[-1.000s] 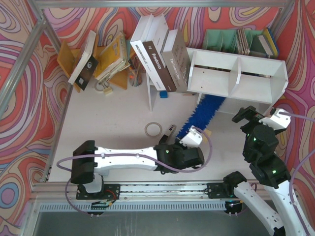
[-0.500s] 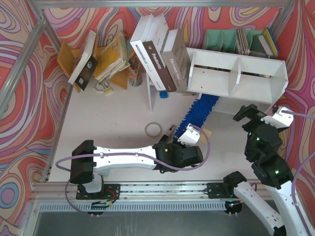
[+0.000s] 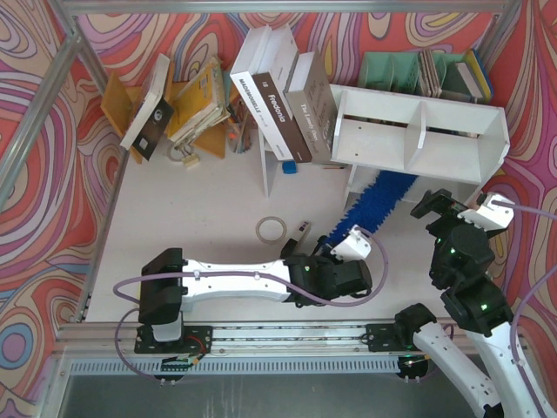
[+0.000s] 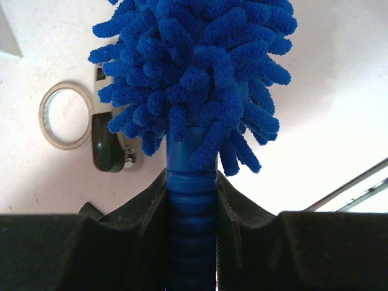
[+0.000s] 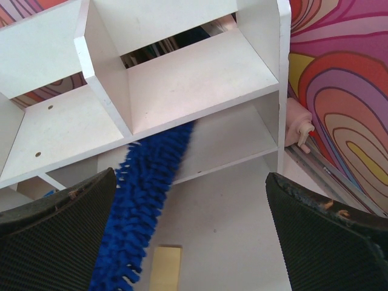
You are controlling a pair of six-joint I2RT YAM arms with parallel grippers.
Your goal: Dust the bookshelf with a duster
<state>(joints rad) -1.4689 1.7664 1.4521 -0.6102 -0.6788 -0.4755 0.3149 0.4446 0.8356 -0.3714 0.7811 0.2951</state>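
Left claw (image 4: 191, 185) clamps duster (image 4: 194, 73) handle, head inside bookshelf (image 3: 374, 144).

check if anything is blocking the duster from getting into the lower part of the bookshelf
Nothing visible does. The duster, clamped in the left hand, already has its tip under the middle board of the bookshelf, inside the lower opening.
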